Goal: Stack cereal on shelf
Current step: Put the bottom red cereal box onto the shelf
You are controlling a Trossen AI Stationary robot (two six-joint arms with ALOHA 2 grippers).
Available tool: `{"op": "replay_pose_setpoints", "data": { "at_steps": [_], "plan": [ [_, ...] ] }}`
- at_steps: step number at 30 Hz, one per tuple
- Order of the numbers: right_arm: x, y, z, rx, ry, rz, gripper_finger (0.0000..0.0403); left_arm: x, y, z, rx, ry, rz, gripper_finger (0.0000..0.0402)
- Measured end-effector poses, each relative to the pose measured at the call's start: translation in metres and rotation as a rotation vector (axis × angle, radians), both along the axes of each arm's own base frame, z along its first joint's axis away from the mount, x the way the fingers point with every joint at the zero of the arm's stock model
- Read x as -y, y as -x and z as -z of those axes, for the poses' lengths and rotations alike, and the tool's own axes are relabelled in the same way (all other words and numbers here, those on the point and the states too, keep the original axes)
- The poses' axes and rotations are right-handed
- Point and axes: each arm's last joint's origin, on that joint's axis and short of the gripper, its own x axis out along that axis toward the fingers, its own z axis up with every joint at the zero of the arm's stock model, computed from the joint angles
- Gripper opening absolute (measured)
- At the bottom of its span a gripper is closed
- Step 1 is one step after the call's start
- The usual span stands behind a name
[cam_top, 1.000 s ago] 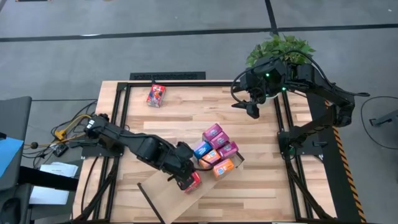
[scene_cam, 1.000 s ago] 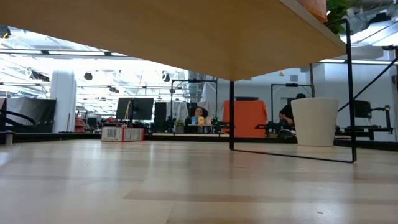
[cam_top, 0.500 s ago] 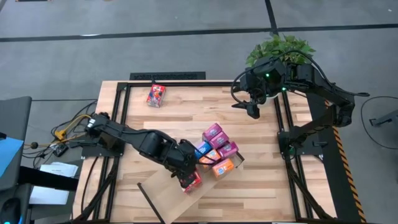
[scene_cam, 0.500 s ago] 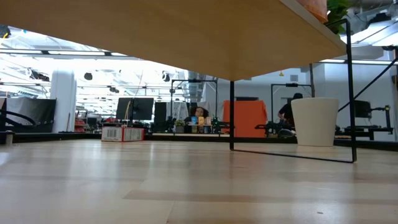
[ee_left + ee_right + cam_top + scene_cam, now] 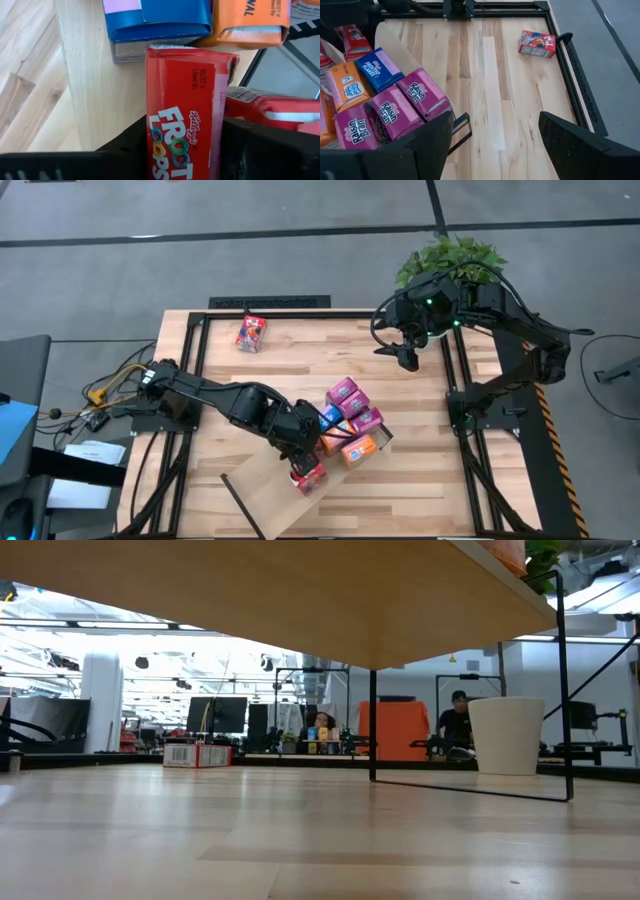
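The landmark here is the shelf (image 5: 268, 485), a pale board with thin black frame edges that lies slantwise on the counter (image 5: 290, 370). The left gripper (image 5: 303, 473) is over the shelf, just beside the cluster of cereal boxes already on it. Its fingers (image 5: 260, 150) are clamped on a red Froot Loops box (image 5: 182, 115), pressing its two sides so the printed front faces the wrist camera. Held this way, the box's free end points toward a blue box (image 5: 157, 20) and an orange box (image 5: 250, 17) on the shelf, which suggests it is being lined up to join that row. A second red box (image 5: 270, 107) lies just beside the held one, near the shelf's long front edge.

The cluster on the shelf gathers magenta Raisin Bran boxes (image 5: 395, 112), a blue one and orange ones packed side against side, probably so that more can fit on the board.

One more red cereal box (image 5: 251, 333) lies on the counter well apart from the shelf, near the counter's far edge, not yet collected.

The right gripper (image 5: 406, 357) hangs above the counter well apart from the shelf, next to a potted plant (image 5: 450, 258). Its fingers (image 5: 585, 150) stand wide with nothing between them, so this arm looks to be waiting.
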Motion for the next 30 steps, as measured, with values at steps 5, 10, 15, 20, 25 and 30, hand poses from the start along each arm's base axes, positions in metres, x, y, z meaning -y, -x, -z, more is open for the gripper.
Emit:
{"op": "replay_pose_setpoints", "data": {
  "at_steps": [5,10,15,20,25,30],
  "plan": [
    [0.000,0.000,0.000,-0.003,0.005,-0.005,0.0317,0.001,0.001,0.000,-0.006,-0.004,0.009,0.0181],
    [0.000,0.000,0.000,-0.003,0.009,-0.008,0.0317,0.001,0.001,0.000,-0.013,0.016,0.010,0.0247],
    [0.000,0.000,0.000,-0.003,0.011,-0.010,0.0317,0.002,0.002,0.000,-0.036,0.080,0.004,0.0299],
    [0.000,0.000,0.000,-0.001,0.011,-0.010,0.0317,0.003,0.003,-0.001,-0.040,0.094,-0.003,0.0319],
    [0.000,0.000,0.000,-0.001,0.011,-0.010,0.0317,0.000,0.007,-0.006,-0.029,0.092,-0.009,0.0323],
    [0.000,0.000,0.000,-0.001,0.003,-0.003,0.0317,-0.005,0.016,-0.016,-0.013,0.100,-0.043,0.0323]
  ]
}}
